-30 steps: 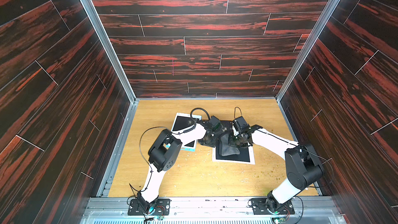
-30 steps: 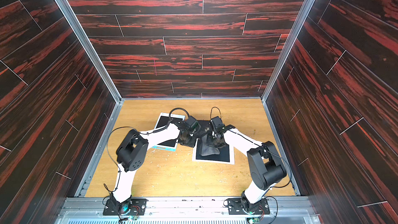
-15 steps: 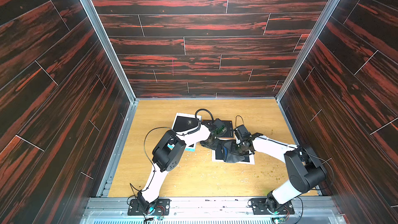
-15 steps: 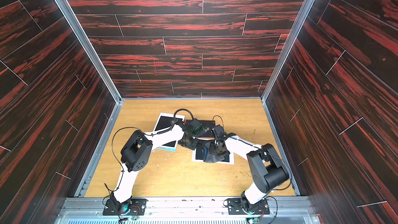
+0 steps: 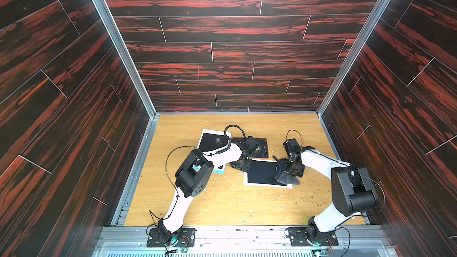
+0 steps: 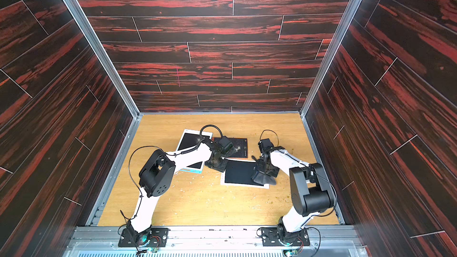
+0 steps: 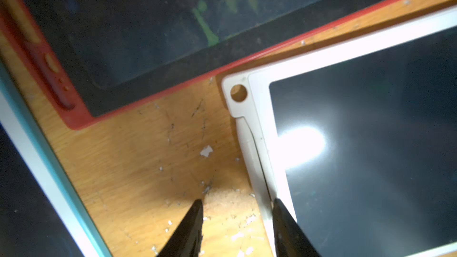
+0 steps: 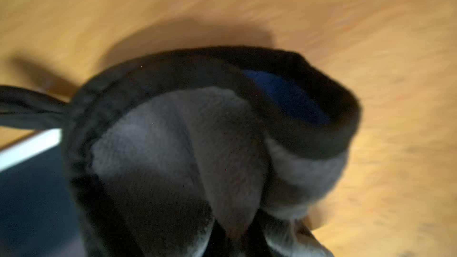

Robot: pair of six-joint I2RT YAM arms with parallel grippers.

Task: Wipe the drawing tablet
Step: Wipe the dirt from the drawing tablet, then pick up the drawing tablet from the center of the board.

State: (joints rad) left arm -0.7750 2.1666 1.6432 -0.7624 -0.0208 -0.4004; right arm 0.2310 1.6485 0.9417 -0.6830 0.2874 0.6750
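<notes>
Clamping a grey cloth [image 8: 197,144], the right pincer [image 5: 288,169] holds it on the white-framed tablet [image 5: 261,174] beneath; the left pincer [image 7: 237,205], half-open and empty, meets its edge.

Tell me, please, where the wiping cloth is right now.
In both top views the cloth hangs from the right gripper over the right edge of the near white-framed tablet.

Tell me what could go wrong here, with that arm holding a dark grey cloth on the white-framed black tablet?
1. The dark grey fleecy cloth in the right gripper hangs past the white-framed black tablet's edge onto the wooden table, where flecks lie; it might drag grit onto the screen.
2. The left gripper stands open at the tablet's corner, not clamped, so the tablet might slide.
</notes>
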